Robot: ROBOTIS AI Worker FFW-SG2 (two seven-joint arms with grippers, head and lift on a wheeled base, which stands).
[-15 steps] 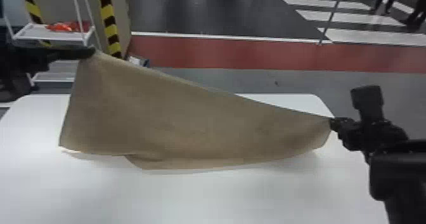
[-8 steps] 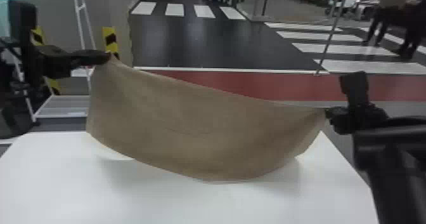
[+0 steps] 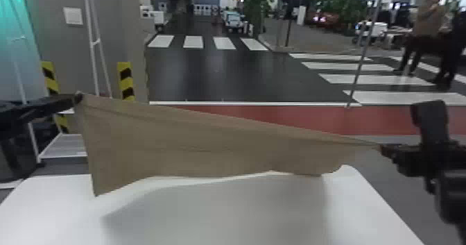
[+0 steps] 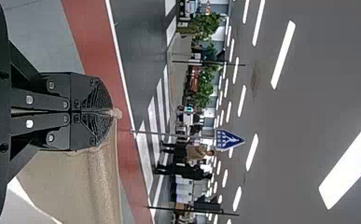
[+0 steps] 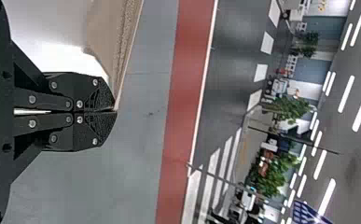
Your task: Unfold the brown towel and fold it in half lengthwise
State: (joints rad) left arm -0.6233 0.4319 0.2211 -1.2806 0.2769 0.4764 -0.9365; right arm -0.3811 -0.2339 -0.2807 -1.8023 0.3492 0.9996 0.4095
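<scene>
One towel [image 3: 208,147], long axis sideways

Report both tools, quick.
Left tool: closed on a corner of the towel, held up.
Right tool: closed on another towel corner, held lower.

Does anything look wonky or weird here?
The towel looks lopsided: its top edge slopes down from the left gripper to the right gripper, and one bottom corner dangles lower on the left. I see no spill or tear.
</scene>
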